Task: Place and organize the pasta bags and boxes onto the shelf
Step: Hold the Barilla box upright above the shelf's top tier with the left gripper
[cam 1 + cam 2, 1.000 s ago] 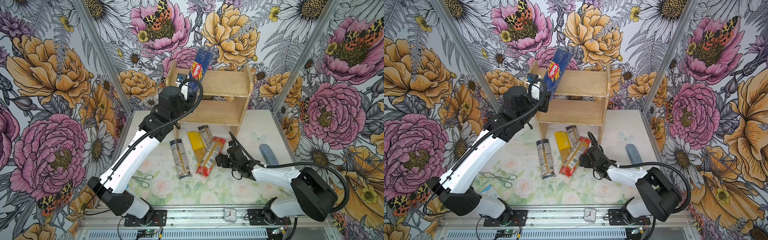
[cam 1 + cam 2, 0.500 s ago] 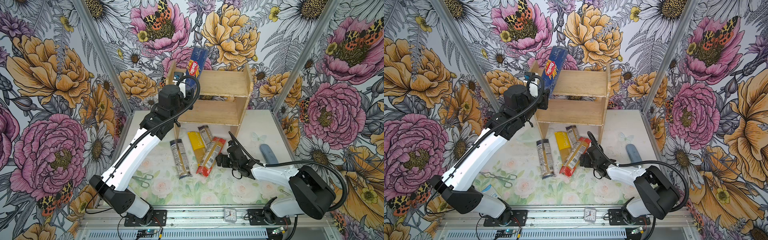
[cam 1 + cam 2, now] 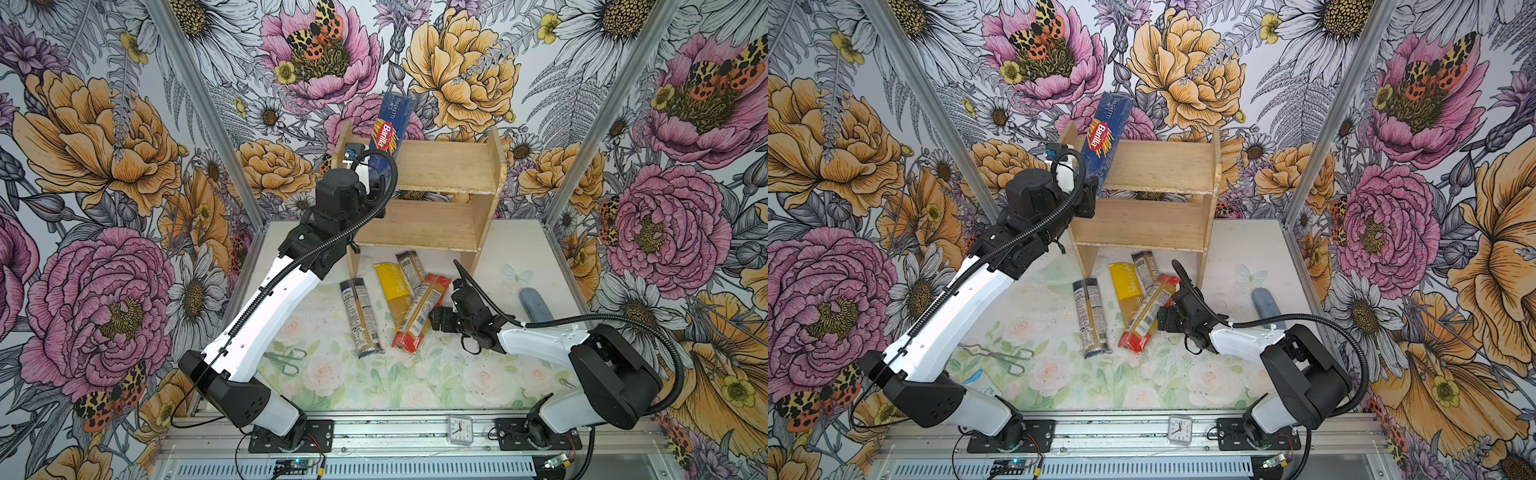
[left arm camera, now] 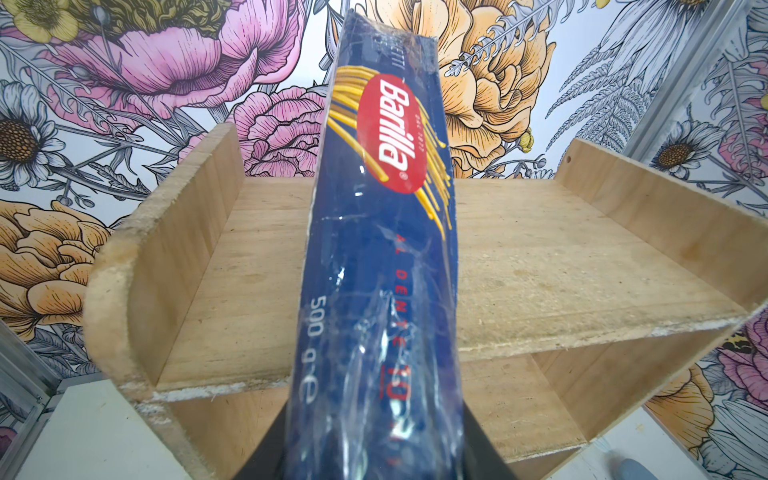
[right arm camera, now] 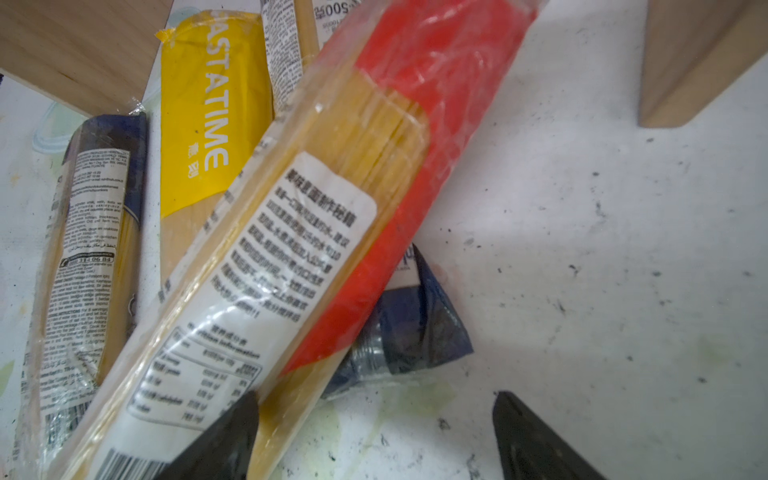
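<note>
Edging slightly toward the shelf's (image 3: 449,166) left side panel over the last second, the blue pasta box (image 3: 390,129) now holds steady, tilted up over the top tier's front edge and clamped near its lower end by the closed left end effector (image 4: 374,457). Placement looks close. That tier is bare, with free room rightward; the panel edge is the snag risk. The right end effector (image 5: 378,432) gapes empty beside the red-ended bag (image 3: 422,307) on the counter (image 3: 478,374) — three more bags lie alongside.

The left arm (image 3: 266,320) and right arm (image 3: 540,337) wear white shells between black joints and blocky black bases. A ribbed black cable (image 3: 394,179) trails each; the right gripper (image 3: 437,321) is black.
</note>
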Controlling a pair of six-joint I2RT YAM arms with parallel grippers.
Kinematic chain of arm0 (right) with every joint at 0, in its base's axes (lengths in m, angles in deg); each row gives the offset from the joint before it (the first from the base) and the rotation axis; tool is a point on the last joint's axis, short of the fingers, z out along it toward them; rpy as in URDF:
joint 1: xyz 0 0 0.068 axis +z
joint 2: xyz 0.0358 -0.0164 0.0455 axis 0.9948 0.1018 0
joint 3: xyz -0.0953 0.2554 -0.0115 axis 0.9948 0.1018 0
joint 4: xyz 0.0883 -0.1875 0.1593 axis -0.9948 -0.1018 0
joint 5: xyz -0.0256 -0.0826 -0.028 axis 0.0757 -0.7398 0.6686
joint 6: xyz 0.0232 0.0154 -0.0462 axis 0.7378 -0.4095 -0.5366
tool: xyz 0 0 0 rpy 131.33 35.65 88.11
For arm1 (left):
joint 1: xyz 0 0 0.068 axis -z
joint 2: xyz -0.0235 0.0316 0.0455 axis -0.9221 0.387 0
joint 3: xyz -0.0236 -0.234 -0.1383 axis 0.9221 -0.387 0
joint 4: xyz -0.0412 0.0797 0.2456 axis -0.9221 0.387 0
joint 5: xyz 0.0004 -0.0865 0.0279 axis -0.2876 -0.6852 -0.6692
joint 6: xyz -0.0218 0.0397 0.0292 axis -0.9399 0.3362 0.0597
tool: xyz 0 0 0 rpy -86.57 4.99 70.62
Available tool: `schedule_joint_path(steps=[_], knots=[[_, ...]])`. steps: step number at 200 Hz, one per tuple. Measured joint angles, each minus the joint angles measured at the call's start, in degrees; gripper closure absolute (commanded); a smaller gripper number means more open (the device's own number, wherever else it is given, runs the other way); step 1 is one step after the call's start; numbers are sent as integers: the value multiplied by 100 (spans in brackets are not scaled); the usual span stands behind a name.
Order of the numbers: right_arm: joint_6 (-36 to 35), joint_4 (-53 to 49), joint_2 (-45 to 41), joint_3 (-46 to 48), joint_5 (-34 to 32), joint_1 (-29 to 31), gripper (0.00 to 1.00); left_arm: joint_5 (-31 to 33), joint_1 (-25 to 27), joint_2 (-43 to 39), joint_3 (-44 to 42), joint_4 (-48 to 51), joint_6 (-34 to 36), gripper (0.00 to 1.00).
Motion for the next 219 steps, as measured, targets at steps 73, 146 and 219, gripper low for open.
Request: schedule_joint_path(steps=[73,146,219], knots=[[0,0,0,0,0,0,10,-2,-138,0,-2,2,-175,98],[0,0,0,0,0,0,10,-26,-146,0,-44,-9,-271,95],[2,2,0,0,0,0,10,-66,-146,-2,-199,-11,-365,91]])
